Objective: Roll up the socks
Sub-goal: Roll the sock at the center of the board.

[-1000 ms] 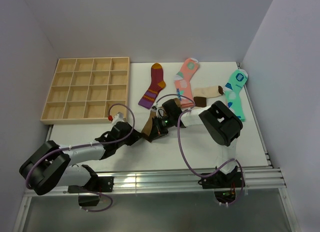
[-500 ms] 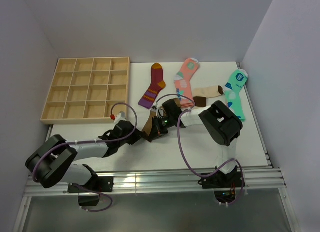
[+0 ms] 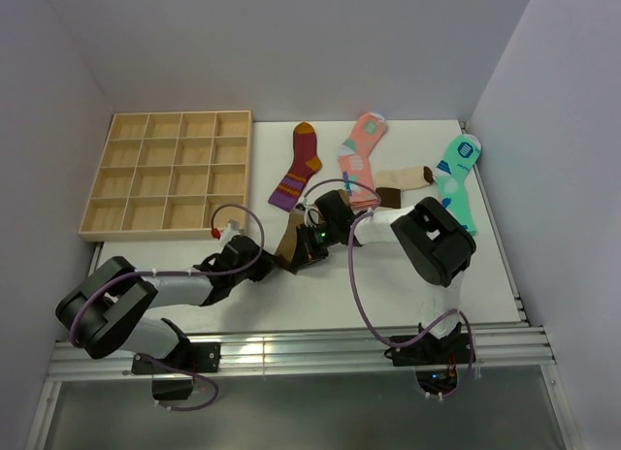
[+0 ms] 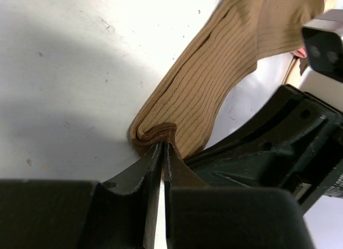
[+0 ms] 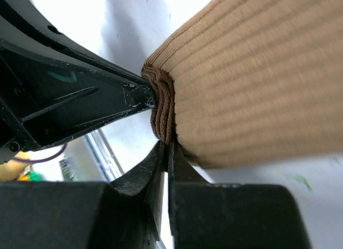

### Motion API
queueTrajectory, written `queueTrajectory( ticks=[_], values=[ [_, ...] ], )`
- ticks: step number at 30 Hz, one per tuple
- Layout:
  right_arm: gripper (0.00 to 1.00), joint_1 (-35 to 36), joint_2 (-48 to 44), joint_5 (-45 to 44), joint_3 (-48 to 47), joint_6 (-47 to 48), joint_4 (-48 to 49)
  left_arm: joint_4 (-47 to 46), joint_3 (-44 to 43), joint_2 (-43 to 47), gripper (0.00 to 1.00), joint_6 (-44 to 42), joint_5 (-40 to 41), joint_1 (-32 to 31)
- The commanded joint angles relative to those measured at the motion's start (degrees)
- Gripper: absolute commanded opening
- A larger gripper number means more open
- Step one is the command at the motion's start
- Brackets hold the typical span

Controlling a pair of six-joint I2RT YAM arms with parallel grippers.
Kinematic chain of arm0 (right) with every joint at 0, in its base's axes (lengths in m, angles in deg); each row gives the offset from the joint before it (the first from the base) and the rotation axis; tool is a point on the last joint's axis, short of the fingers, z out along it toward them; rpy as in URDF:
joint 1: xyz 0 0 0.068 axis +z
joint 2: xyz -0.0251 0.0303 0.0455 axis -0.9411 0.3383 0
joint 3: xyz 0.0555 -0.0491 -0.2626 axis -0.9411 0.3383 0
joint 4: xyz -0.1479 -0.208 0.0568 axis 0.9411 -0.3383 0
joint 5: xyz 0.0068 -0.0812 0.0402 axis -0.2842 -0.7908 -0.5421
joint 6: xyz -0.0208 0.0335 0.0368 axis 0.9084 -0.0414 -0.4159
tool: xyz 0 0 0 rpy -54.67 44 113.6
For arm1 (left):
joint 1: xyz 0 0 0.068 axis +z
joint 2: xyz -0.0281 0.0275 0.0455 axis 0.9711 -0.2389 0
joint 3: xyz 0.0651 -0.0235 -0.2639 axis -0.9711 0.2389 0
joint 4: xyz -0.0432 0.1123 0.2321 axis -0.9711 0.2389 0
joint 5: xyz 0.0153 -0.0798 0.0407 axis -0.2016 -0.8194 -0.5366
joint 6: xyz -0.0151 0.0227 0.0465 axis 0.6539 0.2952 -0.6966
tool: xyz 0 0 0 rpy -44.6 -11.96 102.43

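Observation:
The plain brown sock [image 3: 288, 235] lies just left of the table's middle, ribbed, with its darker cuff [image 5: 162, 107] bunched in folds. My left gripper [image 4: 162, 147] is shut on that folded end [image 4: 154, 133] from the left. My right gripper [image 5: 168, 145] is shut on the same bunched cuff from the other side, its tips right beside the left gripper's finger [image 5: 86, 107]. In the top view the two grippers [image 3: 275, 263] [image 3: 295, 258] meet at the sock's near end. The beige sock [image 3: 406, 178] with its dark brown band lies flat at the back right, untouched.
A wooden tray [image 3: 170, 174] of compartments sits at the back left. A maroon striped sock [image 3: 300, 166], a pink patterned sock [image 3: 360, 154] and a mint-green sock [image 3: 458, 178] lie along the back. Walls close in on the left, back and right.
The left arm's elbow has swung up and to the right while its gripper stayed at the sock. The right arm and the sock have barely moved.

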State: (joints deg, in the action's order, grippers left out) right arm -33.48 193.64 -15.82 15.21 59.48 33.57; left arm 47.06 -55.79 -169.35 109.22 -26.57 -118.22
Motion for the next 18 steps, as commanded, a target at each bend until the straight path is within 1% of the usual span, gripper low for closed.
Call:
queueTrajectory(
  ticks=[1, 2, 3, 5, 6, 8, 12, 13, 18],
  values=[
    [0.08, 0.07, -5.0, -6.27, 0.71, 3.45, -2.63, 3.21, 2.19, 0.85, 0.13, 2.2, 3.63, -0.15],
    [0.09, 0.25, -6.14, -7.41, 1.06, 3.97, -2.46, 3.47, 2.27, 1.03, 0.13, 2.38, 3.98, -0.15],
    [0.14, 0.68, -8.5, -9.6, 1.5, 4.24, -2.19, 3.82, 2.45, 1.64, 0.13, 2.38, 4.33, -0.15],
    [0.21, 1.3, -10.98, -12.33, 2.47, 5.55, -2.19, 4.18, 2.54, 1.91, 0.13, 2.47, 4.69, -0.15],
    [0.24, 2.09, -13.16, -15.48, 2.73, 6.17, -2.1, 4.27, 2.63, 2.26, 0.13, 2.55, 4.69, -0.15],
    [0.27, 3.06, -15.11, -18.31, 3.87, 7.66, -1.67, 4.09, 3.06, 2.35, 0.13, 2.9, 4.6, -0.15],
    [0.3, 5.87, -19.94, -24.99, 6.51, 10.12, 1.58, 3.83, 3.68, 2.79, 0.13, 3.34, 4.69, -0.15],
    [0.3, 7.27, -20.48, -27.87, 7.3, 11.52, 2.2, 3.83, 3.77, 2.88, 0.13, 3.52, 4.69, -0.15],
    [0.31, 12.9, -21.71, -34.48, 8.1, 15.66, 3.87, 4.09, 3.07, 2.27, 0.13, 2.99, 4.51, -0.15]
  ],
)
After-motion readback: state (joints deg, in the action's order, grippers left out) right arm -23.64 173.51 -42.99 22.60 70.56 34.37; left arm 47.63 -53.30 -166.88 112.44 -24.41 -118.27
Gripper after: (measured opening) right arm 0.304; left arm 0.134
